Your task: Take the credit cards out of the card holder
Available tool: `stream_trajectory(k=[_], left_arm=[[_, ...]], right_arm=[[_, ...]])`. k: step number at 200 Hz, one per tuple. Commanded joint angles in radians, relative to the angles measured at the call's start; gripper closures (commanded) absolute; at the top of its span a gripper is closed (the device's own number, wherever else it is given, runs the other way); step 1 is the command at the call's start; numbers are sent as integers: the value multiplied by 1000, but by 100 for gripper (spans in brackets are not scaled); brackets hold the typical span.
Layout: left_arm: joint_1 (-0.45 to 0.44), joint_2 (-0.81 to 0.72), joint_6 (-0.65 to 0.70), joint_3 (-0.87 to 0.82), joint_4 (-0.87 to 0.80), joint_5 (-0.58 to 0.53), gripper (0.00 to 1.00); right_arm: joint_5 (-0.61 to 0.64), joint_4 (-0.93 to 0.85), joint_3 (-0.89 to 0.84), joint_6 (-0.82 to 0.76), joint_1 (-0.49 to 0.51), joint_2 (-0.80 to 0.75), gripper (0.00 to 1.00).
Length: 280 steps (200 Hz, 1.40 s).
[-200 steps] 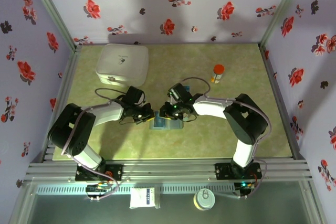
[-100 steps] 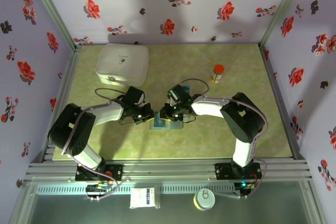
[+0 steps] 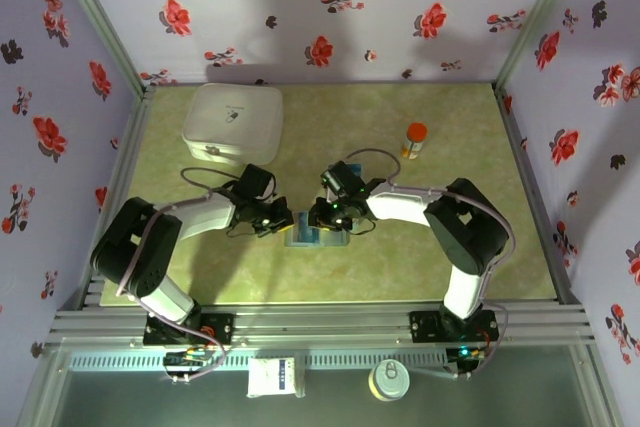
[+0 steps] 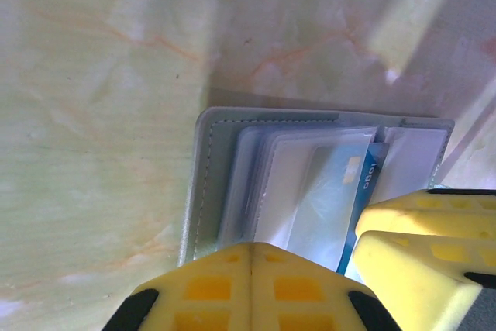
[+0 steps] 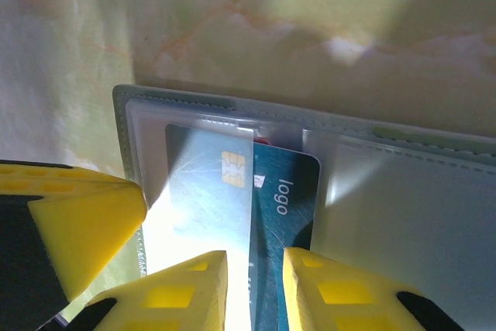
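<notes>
Top: holder [image 3: 314,236] flat on bench [image 3: 450,147], near-centre, btw left claw [image 3: 283,222] and right claw [image 3: 327,219].
Left wrist: left claw clenched, empty, at holder's left end.
Right wrist: right claw part-open, nothing gripped, tips over blue cards [image 5: 217,184]. Cards' long axis straight ahead of claw. Right arm nearer.

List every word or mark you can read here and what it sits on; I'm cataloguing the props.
"logo": on the blue credit card sticking out of the card holder, in the right wrist view.
Print on that card in the left wrist view: too blurred to read.
Small dark mark on the white box: too small to read.
Label on the orange-capped bottle: too small to read.
</notes>
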Motion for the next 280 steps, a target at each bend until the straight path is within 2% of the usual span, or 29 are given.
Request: stream_trajectory(k=[1, 62, 152, 194, 280], left_arm=[[4, -40, 26, 32, -44, -13, 100], [-8, -54, 27, 54, -60, -3, 100], [-53, 48, 51, 84, -59, 20, 100], [-57, 44, 59, 71, -80, -28, 100], [-56, 62, 50, 65, -81, -32, 100]], right_arm=[[32, -49, 0, -23, 4, -37, 73], [40, -36, -5, -32, 5, -59, 73], [53, -43, -19, -29, 2, -86, 73], [42, -16, -41, -16, -4, -86, 72], [-4, 59, -84, 11, -15, -34, 71]])
